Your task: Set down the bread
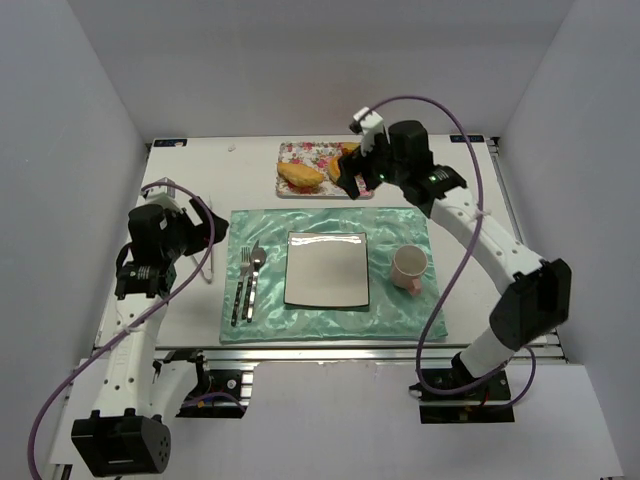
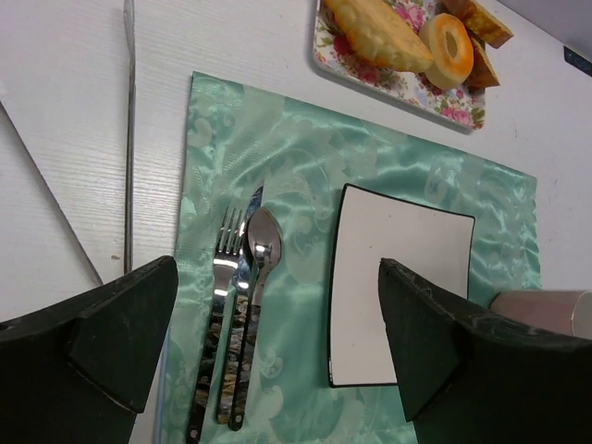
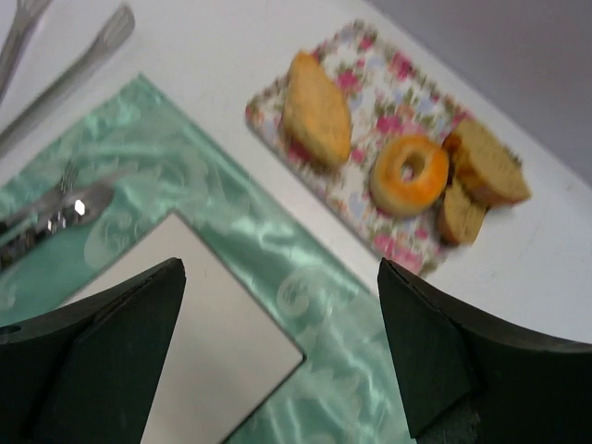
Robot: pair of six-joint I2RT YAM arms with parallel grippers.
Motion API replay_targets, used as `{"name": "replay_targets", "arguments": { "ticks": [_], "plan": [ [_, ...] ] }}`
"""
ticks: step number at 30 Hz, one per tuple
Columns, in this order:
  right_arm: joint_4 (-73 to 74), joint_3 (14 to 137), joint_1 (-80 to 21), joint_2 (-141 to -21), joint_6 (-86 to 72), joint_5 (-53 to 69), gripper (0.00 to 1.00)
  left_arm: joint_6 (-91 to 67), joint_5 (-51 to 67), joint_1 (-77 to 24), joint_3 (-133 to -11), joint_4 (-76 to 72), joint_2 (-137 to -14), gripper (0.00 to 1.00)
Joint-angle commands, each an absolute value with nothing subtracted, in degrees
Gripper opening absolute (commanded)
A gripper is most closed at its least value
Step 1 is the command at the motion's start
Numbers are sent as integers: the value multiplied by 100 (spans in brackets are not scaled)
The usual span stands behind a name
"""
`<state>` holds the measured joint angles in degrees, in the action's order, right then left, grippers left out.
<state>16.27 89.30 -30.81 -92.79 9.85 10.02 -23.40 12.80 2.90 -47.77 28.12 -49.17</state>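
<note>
The bread [image 3: 410, 174] is a golden-orange ring lying on the floral tray [image 3: 370, 83] at the back of the table, between a long roll [image 3: 316, 111] and tan slices [image 3: 481, 176]. The left wrist view also shows the bread [image 2: 450, 48] on the tray [image 2: 444, 102]. My right gripper [image 3: 282, 266] hangs open above the right part of the tray, holding nothing. From above, the right gripper [image 1: 352, 178] covers the tray's right end and hides part of the bread. My left gripper [image 1: 200, 232] is open over the table left of the placemat; the left gripper [image 2: 277, 268] is empty.
A white square plate [image 1: 327, 268] sits mid-placemat [image 1: 400, 225], with a pink cup [image 1: 408, 267] to its right and a fork, knife and spoon [image 1: 248, 280] to its left. A thin metal utensil [image 2: 128, 139] lies on the bare table left of the mat.
</note>
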Motion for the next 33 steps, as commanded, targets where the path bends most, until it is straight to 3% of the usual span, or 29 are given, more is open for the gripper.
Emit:
{"name": "replay_targets", "arguments": {
  "ticks": [1, 3, 6, 9, 10, 11, 12, 13, 14, 15, 16, 17, 18, 33],
  "plan": [
    [1302, 8061, -2760, -8414, 1256, 1825, 89, -2311, 1073, 308, -4852, 2663, -4992, 98],
    [1187, 7788, -2620, -8131, 1536, 2291, 89, -2329, 985, 308, -4825, 2646, -5027, 97],
    [1204, 7349, -2505, -7753, 2127, 2672, 89, -2364, 791, 316, -4773, 2602, -5097, 87],
    [1309, 7120, -2435, -7638, 1943, 2566, 83, -2268, 660, 308, -4781, 2610, -5203, 57],
    [1318, 7041, -2374, -7629, 1803, 2566, 63, -2224, 572, 308, -4790, 2654, -5247, 43],
    [1336, 7005, -2338, -7594, 1732, 2566, 47, -2215, 432, 308, -4825, 2724, -5299, 17],
    [1336, 6970, -2242, -7576, 1662, 2584, 32, -2197, 91, 308, -4895, 2942, -5422, 11],
    [1327, 6935, -2206, -7559, 1600, 2627, 27, -2110, -138, 308, -4922, 3049, -5492, 11],
    [1345, 6917, -2163, -7541, 1547, 2680, 35, -2075, -271, 316, -4939, 3146, -5571, 14],
    [1388, 6943, -2127, -7558, 1564, 2733, 53, -2057, -420, 308, -4939, 3329, -5659, 48],
    [1441, 6952, -2057, -7559, 1591, 2786, 76, -2022, -726, 316, -4939, 3427, -5852, 70],
    [1485, 6961, -2031, -7559, 1591, 2847, 89, -2021, -869, 308, -4948, 3523, -5975, 86],
    [1477, 6935, -1995, -7559, 1547, 2856, 89, -2030, -992, 308, -4948, 3672, -6107, 98],
    [1318, 6987, -1371, -7681, 1020, 3094, 89, -1503, -888, 316, -4939, 2426, -8612, 98]
  ]
}}
